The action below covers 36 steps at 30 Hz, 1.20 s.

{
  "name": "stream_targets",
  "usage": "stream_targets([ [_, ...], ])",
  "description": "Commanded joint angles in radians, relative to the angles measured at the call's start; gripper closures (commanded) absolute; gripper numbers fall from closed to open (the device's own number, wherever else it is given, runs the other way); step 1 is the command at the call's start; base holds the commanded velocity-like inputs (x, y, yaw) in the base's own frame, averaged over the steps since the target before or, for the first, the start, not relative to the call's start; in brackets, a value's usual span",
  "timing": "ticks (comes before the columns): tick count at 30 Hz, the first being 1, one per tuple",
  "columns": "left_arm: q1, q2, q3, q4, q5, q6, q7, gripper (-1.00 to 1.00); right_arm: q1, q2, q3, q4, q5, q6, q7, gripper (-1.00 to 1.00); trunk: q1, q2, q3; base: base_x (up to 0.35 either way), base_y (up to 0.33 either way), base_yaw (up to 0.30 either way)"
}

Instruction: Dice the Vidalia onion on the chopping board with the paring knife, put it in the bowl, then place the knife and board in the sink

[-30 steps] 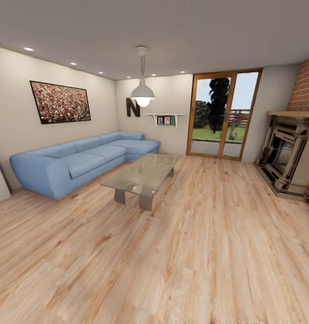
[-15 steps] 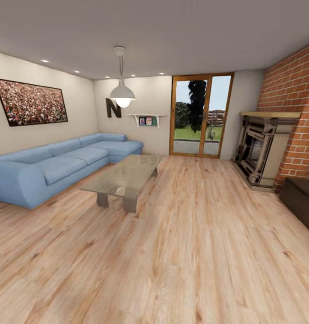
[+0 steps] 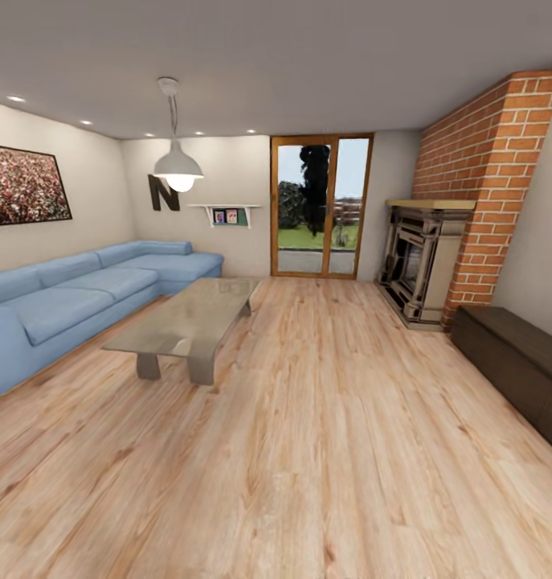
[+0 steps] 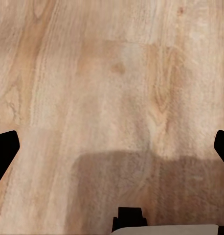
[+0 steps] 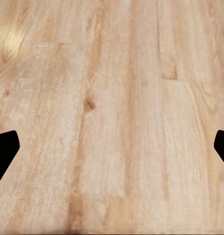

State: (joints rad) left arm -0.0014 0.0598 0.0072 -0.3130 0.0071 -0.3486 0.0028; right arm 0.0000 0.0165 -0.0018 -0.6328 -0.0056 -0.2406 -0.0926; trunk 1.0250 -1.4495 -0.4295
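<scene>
The head view has swung right across a living room: the blue sofa [image 3: 75,297] slides toward the edge while the brick fireplace [image 3: 460,217] and a dark bench [image 3: 513,362] come in. The robot seems in transit, kitchen unreached, onion and sink nowhere here. Left pincer [image 4: 112,147] and right pincer [image 5: 112,147] hang spread and empty over the wooden floor [image 3: 324,450].

Bright even light, lit pendant lamp [image 3: 177,170], soft render, stretched edges
</scene>
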Motion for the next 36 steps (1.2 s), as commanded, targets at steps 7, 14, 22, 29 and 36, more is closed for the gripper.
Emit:
stream_targets([
  [7, 0.0, 0.0, 0.0, 0.0, 0.001, -0.002, 0.0, -1.0, 0.0, 0.0, -0.001, 0.005, -0.001, -0.002, -0.002, -1.0, 0.0, 0.0, -0.001, 0.0, 0.0, -0.281],
  [14, 0.0, 0.0, 0.0, 0.0, 0.001, -0.002, 0.0, -1.0, 0.0, 0.0, 0.0, 0.005, -0.001, -0.002, -0.002, -1.0, 0.0, 0.0, -0.001, 0.0, 0.0, -0.281],
  [22, 0.0, 0.0, 0.0, 0.0, 0.001, -0.001, 0.0, -1.0, 0.0, 0.0, 0.0, 0.005, -0.001, -0.002, -0.002, -1.0, 0.0, 0.0, -0.001, 0.0, 0.0, -0.281],
  [29, 0.0, 0.0, 0.0, 0.0, 0.001, -0.001, 0.0, -1.0, 0.0, 0.0, 0.0, 0.005, -0.001, -0.002, -0.002, -1.0, 0.0, 0.0, -0.001, 0.0, 0.0, -0.281],
  [36, 0.0, 0.0, 0.0, 0.0, 0.001, -0.001, 0.0, -1.0, 0.0, 0.0, 0.0, 0.005, -0.001, -0.002, -0.002, -1.0, 0.0, 0.0, -0.001, 0.0, 0.0, -0.281],
])
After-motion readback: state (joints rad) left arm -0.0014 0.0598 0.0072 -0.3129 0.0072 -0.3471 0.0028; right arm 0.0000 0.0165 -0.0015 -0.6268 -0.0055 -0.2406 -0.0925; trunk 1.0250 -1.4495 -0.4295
